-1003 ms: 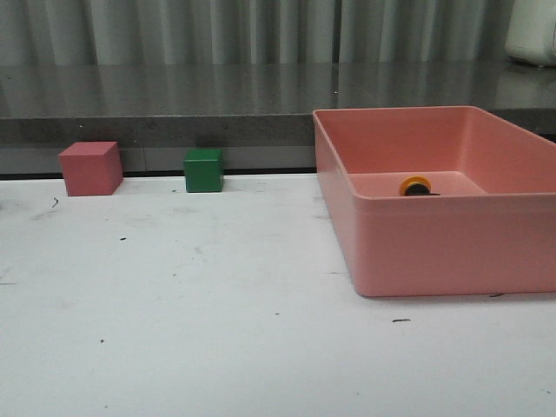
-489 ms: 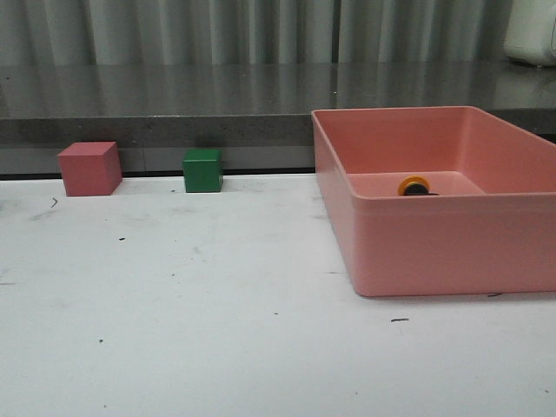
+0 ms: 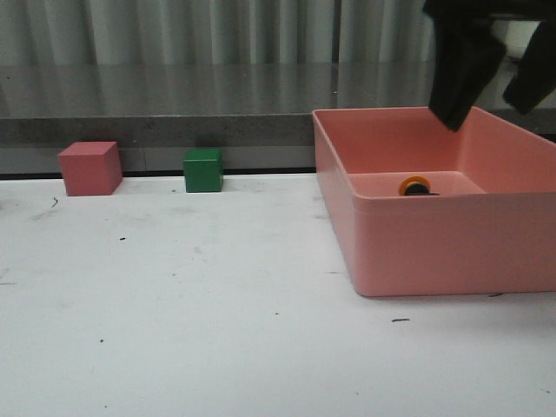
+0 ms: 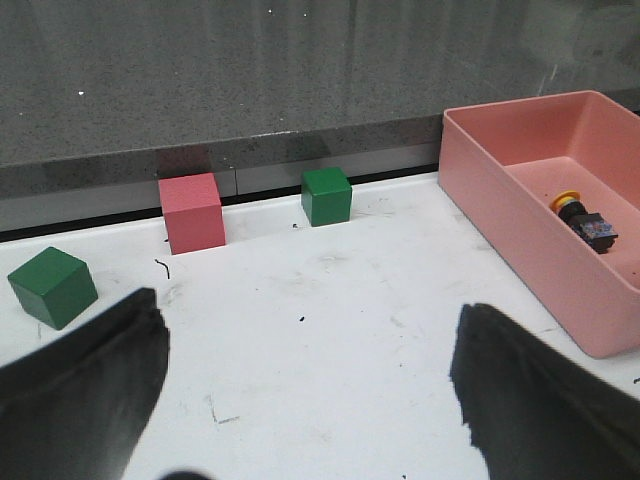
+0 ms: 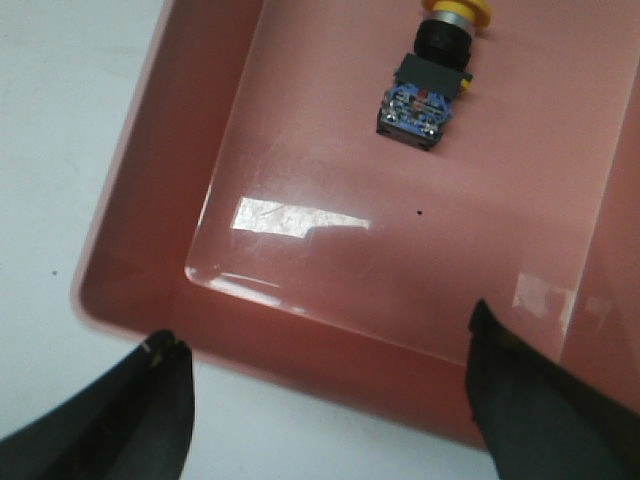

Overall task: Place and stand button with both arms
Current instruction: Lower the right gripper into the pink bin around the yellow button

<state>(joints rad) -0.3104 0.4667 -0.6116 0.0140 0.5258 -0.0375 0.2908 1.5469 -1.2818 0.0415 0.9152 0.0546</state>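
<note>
Right wrist view: the right gripper [image 5: 325, 400], fingers spread and empty, hangs over the pink bin [image 5: 150, 220]; the button [image 5: 430, 75] lies on its side ahead of the fingertips. The left gripper [image 4: 305, 400] is likewise spread, empty.

Matte black right tool [image 3: 491, 91] with broad tapered fingers [image 5: 530, 410]; left tool [image 4: 310, 400] likewise dark, blunt-edged.

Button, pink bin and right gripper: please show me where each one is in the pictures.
button [image 5: 425, 92], right wrist view, on its black body.
pink bin [image 3: 434, 248], front view, on its near outer wall.
right gripper [image 5: 330, 400], right wrist view, midway between the fingertips.
</note>
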